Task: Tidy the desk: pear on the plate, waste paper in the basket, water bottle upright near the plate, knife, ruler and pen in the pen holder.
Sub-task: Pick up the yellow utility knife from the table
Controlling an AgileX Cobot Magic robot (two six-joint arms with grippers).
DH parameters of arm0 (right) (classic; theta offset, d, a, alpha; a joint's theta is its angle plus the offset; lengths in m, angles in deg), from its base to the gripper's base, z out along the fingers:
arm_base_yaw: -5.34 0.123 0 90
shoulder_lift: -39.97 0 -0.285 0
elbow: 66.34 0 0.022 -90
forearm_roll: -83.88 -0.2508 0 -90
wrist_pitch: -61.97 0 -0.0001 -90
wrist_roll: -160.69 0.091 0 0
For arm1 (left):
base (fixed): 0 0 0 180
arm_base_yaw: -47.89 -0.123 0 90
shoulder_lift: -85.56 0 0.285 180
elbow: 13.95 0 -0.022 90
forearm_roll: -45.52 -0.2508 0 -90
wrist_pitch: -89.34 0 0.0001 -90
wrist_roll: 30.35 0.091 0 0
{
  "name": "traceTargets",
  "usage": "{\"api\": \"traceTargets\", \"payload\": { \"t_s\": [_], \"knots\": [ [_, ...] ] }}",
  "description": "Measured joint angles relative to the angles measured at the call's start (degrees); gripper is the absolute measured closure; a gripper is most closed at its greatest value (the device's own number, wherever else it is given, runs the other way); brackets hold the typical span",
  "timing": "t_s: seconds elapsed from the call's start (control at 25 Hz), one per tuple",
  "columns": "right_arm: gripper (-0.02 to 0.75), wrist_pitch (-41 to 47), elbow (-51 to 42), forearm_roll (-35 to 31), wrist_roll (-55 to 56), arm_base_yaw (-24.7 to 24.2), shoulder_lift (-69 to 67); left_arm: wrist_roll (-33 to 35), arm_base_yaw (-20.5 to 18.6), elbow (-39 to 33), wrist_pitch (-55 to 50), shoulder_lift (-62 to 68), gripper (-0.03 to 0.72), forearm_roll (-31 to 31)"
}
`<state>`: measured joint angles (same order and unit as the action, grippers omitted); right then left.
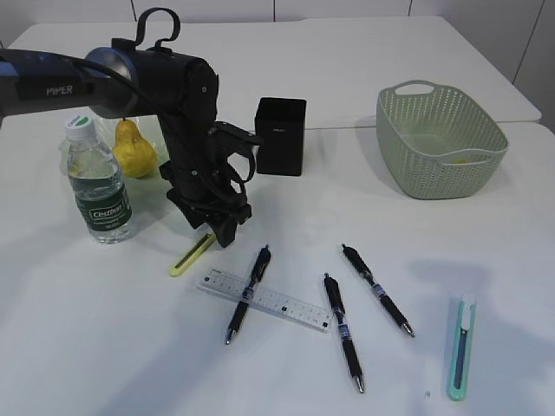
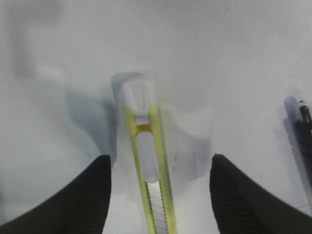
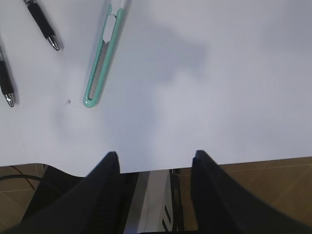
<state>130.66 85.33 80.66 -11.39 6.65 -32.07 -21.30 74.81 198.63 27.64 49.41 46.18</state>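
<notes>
**Left arm poised over the yellow knife**

Here the left gripper (image 2: 158, 195) hangs low over the slim yellow plastic utility knife (image 1: 192, 255), its jaws spread with one black finger (image 2: 92, 195) on either side of the handle and neither touching it; nothing is grasped. Taking the square black pen holder (image 1: 280, 136) as the landmark, the yellow knife lies flat on the white desk (image 1: 104, 347) in front of the holder and to its left, partly hidden under the arm in the exterior view. A clear plastic ruler (image 1: 264, 300) lies farther forward of the holder with one black pen (image 1: 248, 293) crossing it, and two more black pens (image 1: 344, 332) sit forward and to the right. A second knife, mint green (image 1: 460, 347), lies well to the right and forward. The yellow pear (image 1: 133, 149) and the upright clear water bottle (image 1: 97, 182) stand to the holder's left; the pale green woven basket (image 1: 442, 139) is to its right.

The right gripper (image 3: 153, 170) hovers past the desk edge, jaws apart and empty.

The yellow knife looks light, stiff and smooth-sided, so it may slip or pivot. I would pinch across the narrow handle near mid-length, clear of the white slider (image 2: 146, 158), squeezing firmly enough to lift it off the flat surface.
</notes>
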Motion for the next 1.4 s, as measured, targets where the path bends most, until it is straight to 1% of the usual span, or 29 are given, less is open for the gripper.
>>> {"api": "traceTargets", "payload": {
  "t_s": [1.4],
  "knots": [
    [0.351,0.00,0.00,0.00,0.00,0.00,0.00,-0.13,0.00,0.00,0.00,0.97,0.265,0.69]
  ]
}}
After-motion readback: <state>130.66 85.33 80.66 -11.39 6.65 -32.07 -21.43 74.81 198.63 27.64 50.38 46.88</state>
